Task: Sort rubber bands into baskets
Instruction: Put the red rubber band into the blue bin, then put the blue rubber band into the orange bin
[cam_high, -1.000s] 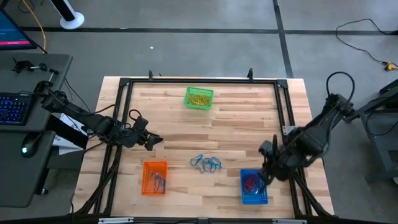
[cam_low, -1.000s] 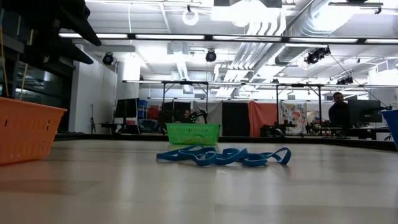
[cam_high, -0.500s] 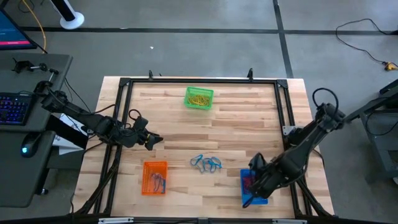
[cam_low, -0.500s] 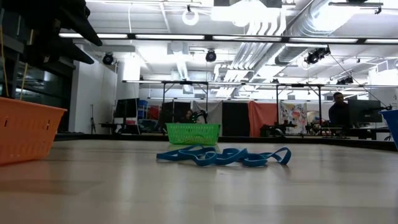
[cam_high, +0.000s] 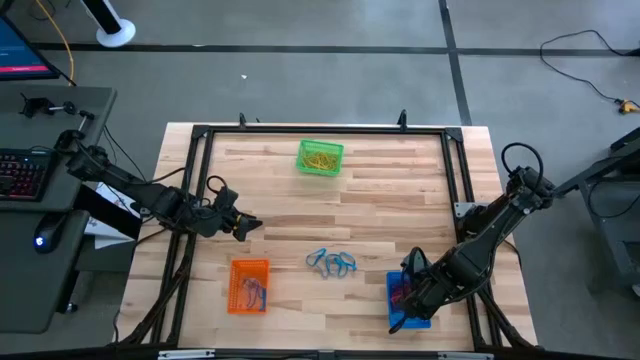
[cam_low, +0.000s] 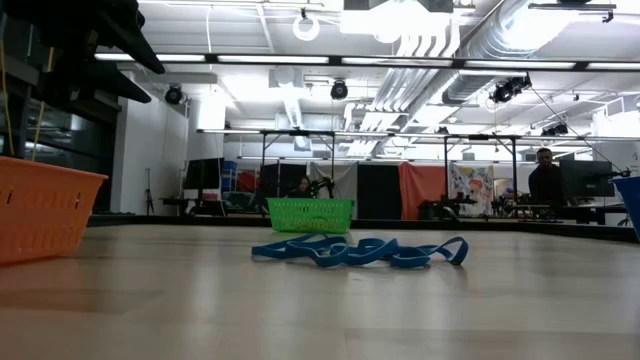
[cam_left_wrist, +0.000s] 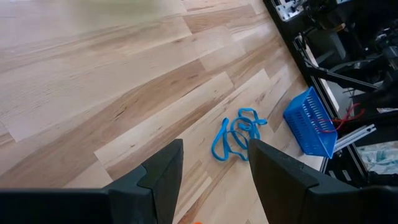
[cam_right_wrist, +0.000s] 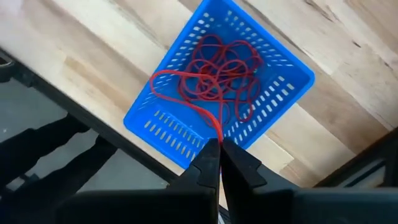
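High view: a wooden table (cam_high: 380, 190) framed by black rails is seen from above, with three baskets set on it. The green basket (cam_high: 320, 158) is placed near the far edge and is filled with yellow rubber bands (cam_high: 320, 157). The orange basket (cam_high: 249, 286) is placed near the front edge on the left side, and a few dark bands can be made out inside it. The blue basket (cam_high: 403, 300) is placed near the front edge on the right side, and red rubber bands (cam_right_wrist: 217, 78) are piled in it, as is shown clearly in the right wrist view. A loose tangle of blue rubber bands (cam_high: 331, 263) is left lying on the bare wood between the orange and blue baskets, touching neither. The right gripper (cam_right_wrist: 217, 154) is held just above the blue basket's front edge; its fingers are clenched together on a strand of red band, which is drawn up from the pile in the basket to the fingertips. The left gripper (cam_high: 247, 226) is held over the left part of the table, beyond the orange basket and well apart from the blue bands; its fingers (cam_left_wrist: 163, 177) are spread apart with nothing between them. In the low view the blue bands are seen lying flat on the tabletop in front of the green basket, and a person (cam_low: 544, 180) is seen far off in the room behind.
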